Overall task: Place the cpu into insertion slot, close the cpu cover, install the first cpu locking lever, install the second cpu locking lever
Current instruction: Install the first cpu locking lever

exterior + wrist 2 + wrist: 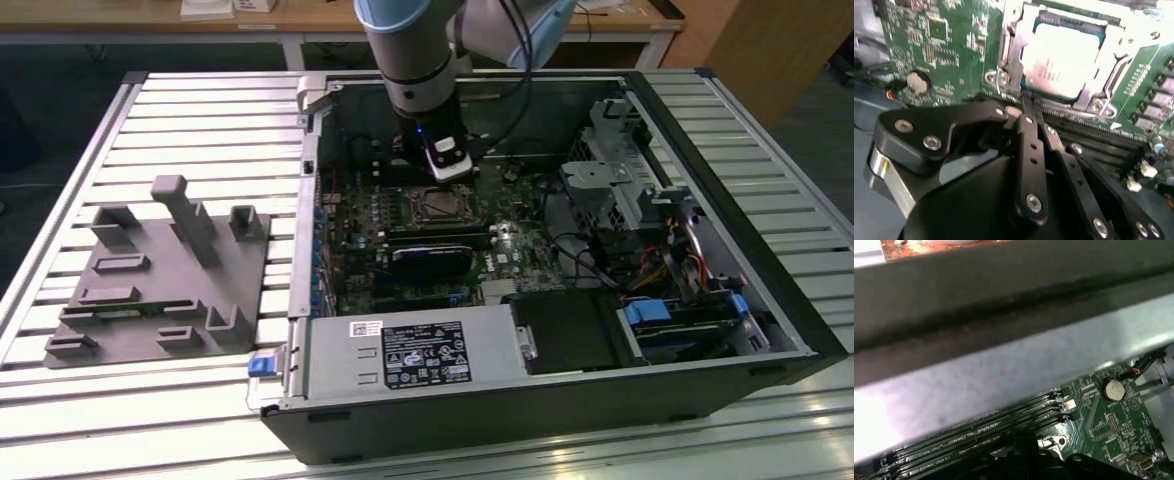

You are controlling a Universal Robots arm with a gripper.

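Right now the gripper (1026,102) is hanging just beside the slot (1079,55) with its black fingers (1030,150) pressed together, pinching nothing, their tips sitting at the socket's edge next to the long memory slots (1094,137). Inside the slot the cpu (1066,57) is lying flat, its pale face shining, and the cover (1009,45) is lying down around it as a silver frame, while a round coin cell (918,82) is sitting well apart on the green board (954,45). Further out, in the exterior view, the arm (420,70) is reaching down into the open case (747,250), and a grey fixture (160,280) is resting on the slatted table (80,150) to that view's left.

1 cpu (1066,57), 1 cpu cover (1019,47), 1 claw (1026,107).
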